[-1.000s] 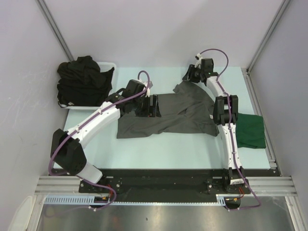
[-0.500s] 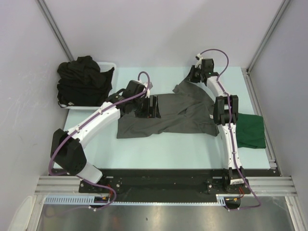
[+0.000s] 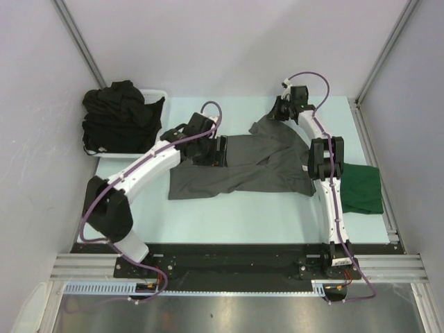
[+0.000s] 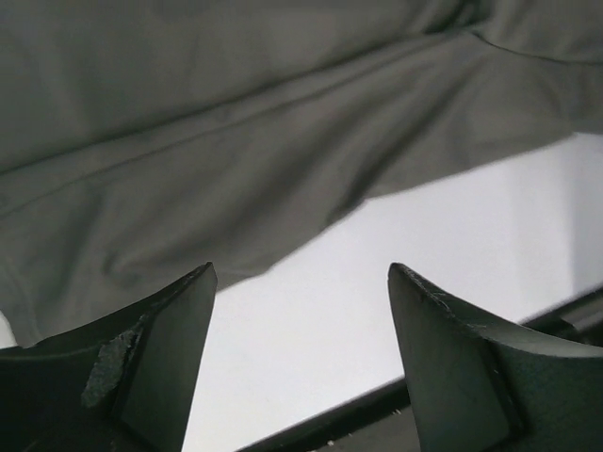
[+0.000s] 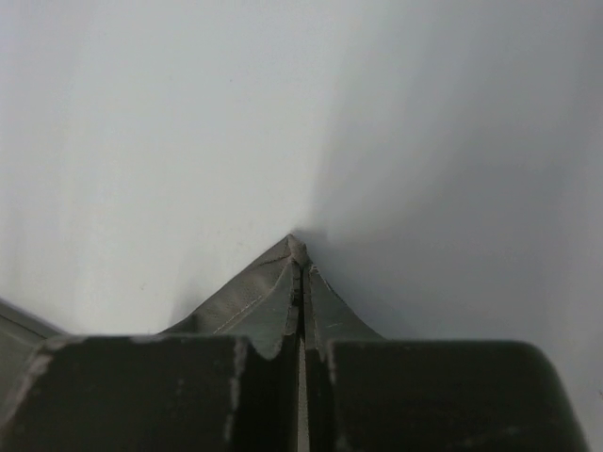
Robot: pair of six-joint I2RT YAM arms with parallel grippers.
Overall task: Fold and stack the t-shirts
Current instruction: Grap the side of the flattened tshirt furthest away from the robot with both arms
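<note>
Charcoal grey soft short-sleeved t-shirt (image 3: 243, 168), spread in loose wrinkles across the middle of the pale blue-green tabletop (image 3: 236, 215), not yet folded; near hem roughly straight, far right corner drawn out to a point.

That corner pinched between the closed fingers of the right gripper (image 3: 281, 111); in the right wrist view, a small peak of grey cloth (image 5: 292, 278) clamped in the seam of the right gripper (image 5: 301, 344), bare table beyond.

Left gripper (image 3: 220, 151) poised above the shirt's far left part, fingers spread wide and holding nothing; in the left wrist view, only grey fabric (image 4: 236, 141) and its edge ahead of the open left gripper (image 4: 300, 278). Contact with the cloth: cannot tell.

Further out: dark green fabric t-shirt (image 3: 363, 189) at the right table edge, apparently folded; heap of black fabric t-shirts (image 3: 118, 114) in the white plastic basket (image 3: 158, 94) at the far left.

Step in hand, as judged: stretching and flattening the grey shirt ahead of its first fold; task early, most shirts untouched.

Next move, as judged: closing the left fingers on the matching left corner, then pulling both corners taut and level without dragging the body into fresh creases.
</note>
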